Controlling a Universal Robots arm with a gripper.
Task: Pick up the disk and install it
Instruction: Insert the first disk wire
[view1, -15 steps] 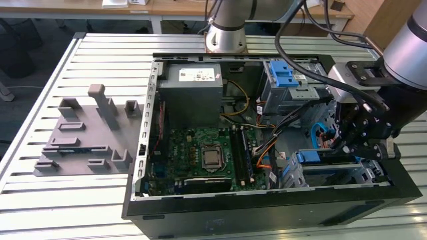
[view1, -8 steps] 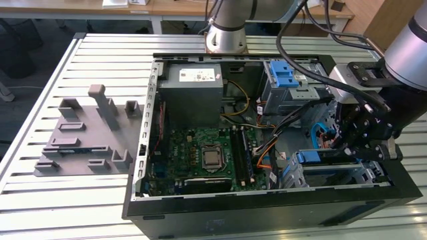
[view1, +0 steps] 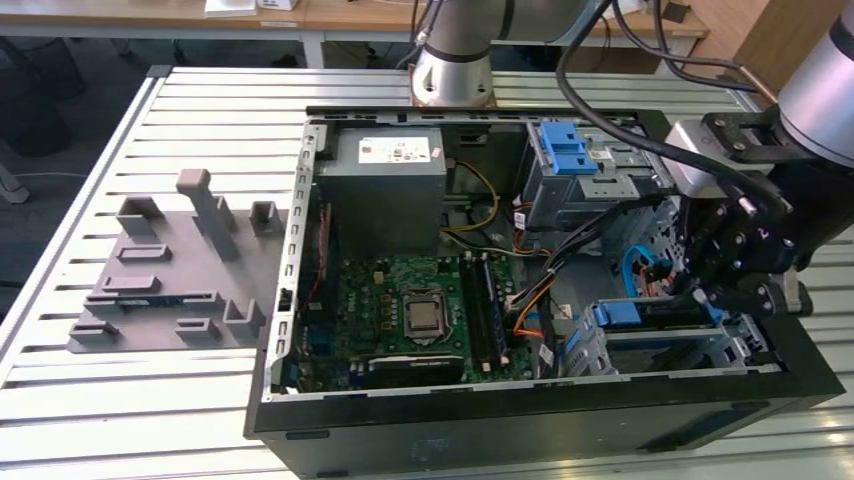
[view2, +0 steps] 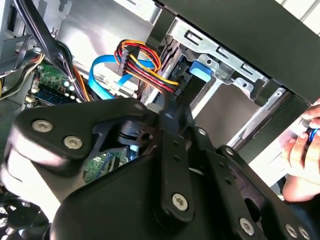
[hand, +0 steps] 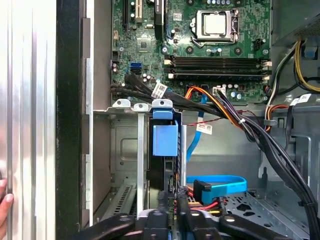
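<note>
Just below the claw (view1: 703, 290), whose fingers are nearly closed, the blue-framed disk (hand: 164, 150) stands edgewise in the computer case's (view1: 534, 400) drive bay.

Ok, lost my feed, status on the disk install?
Gripper low over the drive cage. Disk standing in its slot, blue carrier showing. Cables crowd the slot; a hand beside the case.

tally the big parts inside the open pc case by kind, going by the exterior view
grey power supply box: 1
green motherboard: 1
grey drive cage with blue latch: 1
disk in blue carrier: 1
total: 4
</note>
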